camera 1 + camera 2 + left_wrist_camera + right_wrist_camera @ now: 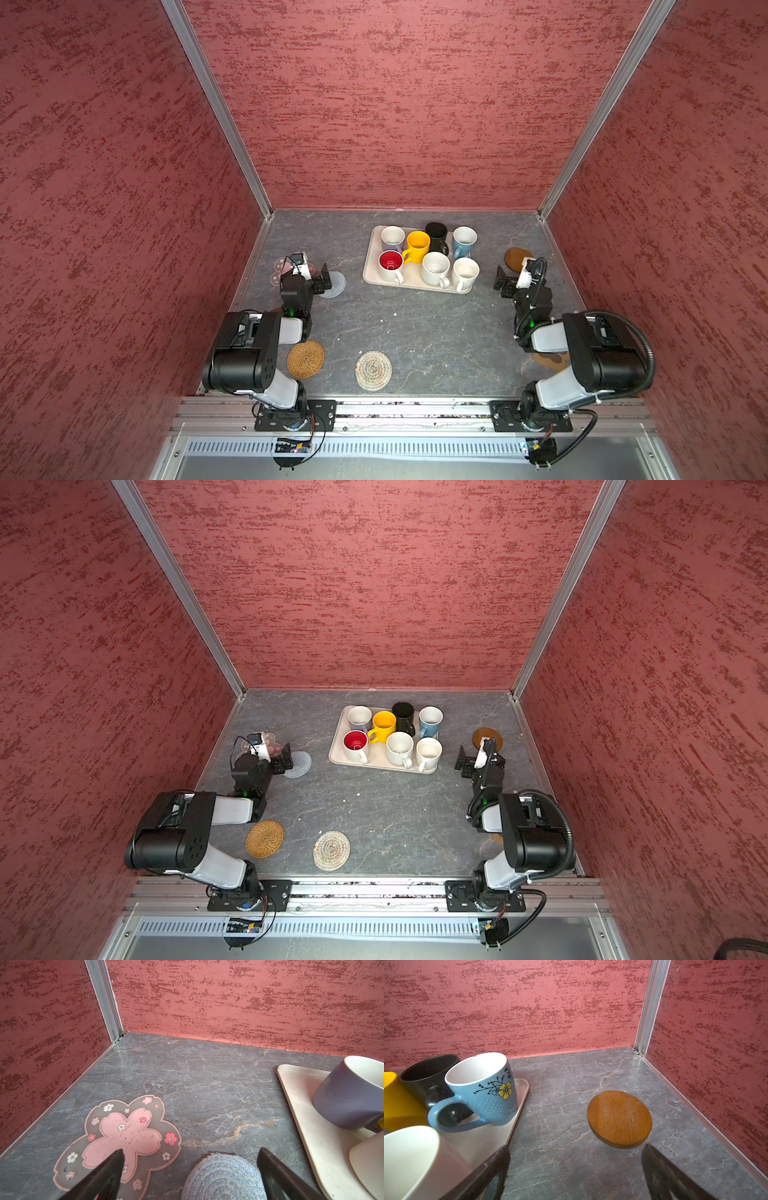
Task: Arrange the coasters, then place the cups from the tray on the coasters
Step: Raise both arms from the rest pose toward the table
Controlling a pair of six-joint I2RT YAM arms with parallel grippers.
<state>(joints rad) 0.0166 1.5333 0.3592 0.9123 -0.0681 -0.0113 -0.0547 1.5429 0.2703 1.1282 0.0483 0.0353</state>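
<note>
at the far middle of the table (415,332), the tray (371,257) holds seven mugs (417,245); left gripper (326,279), spread and empty, hangs over the grey-blue woven coaster (338,286); right gripper (501,281), also spread, near the wooden disc (514,255).

Robot lab test cell. A grey marble-look tabletop (415,332) is boxed on three sides by red textured walls (395,104) joined with aluminium profiles (216,108). A left arm (245,353) and a right arm (598,353) are bolted to a metal rail (415,409) at the open front, where a bare circuit board (291,448), a corrugated cable hose (645,347) and a slotted duct (395,448) are left exposed.
</note>
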